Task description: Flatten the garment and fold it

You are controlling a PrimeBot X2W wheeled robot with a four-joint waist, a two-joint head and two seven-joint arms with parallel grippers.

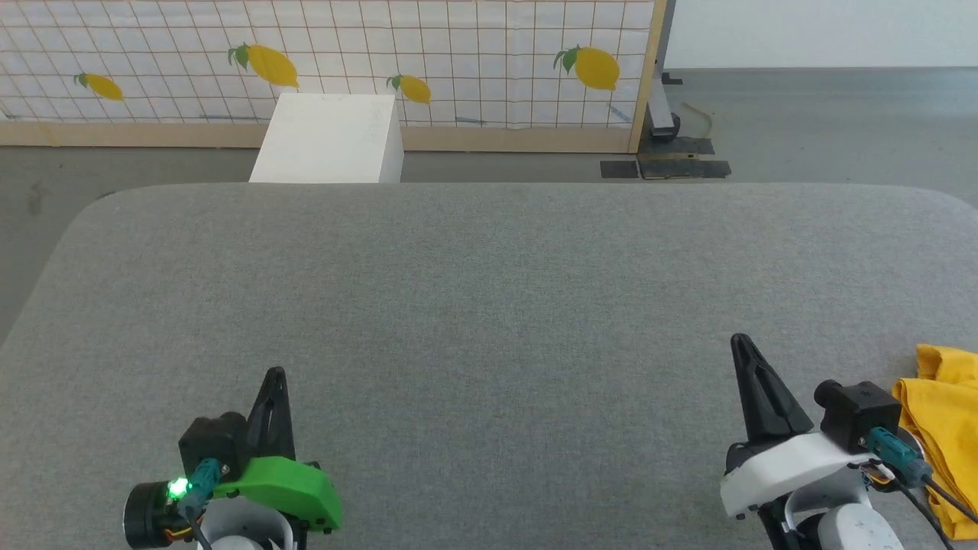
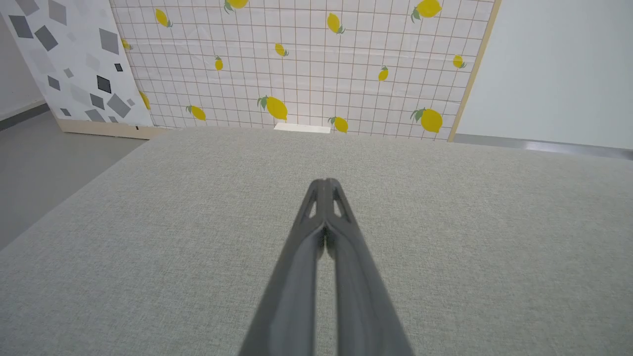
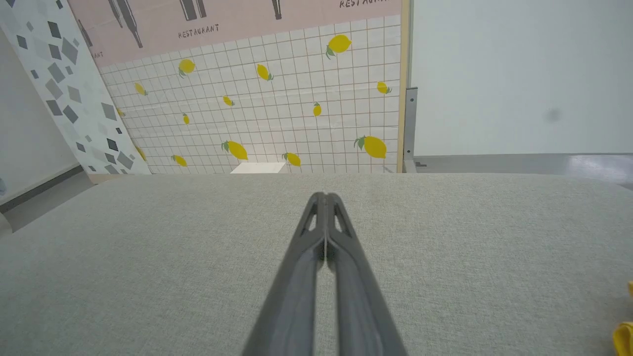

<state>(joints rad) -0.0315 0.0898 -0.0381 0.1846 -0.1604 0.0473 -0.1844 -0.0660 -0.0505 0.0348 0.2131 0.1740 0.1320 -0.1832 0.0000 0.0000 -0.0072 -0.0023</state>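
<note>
Well apart, left claw and right claw both closed, empty, garment beside the right.

Garment cut off at the right edge, lower part of white box hidden behind the table

We see the left gripper cased in a bright green shell and the right gripper in a white shell. Each carries a boxy black camera block with a teal plug; a green light glows by the left one. Black cables trail from the right. Our fingers are long, dark and tapered, with slotted tips.
</note>
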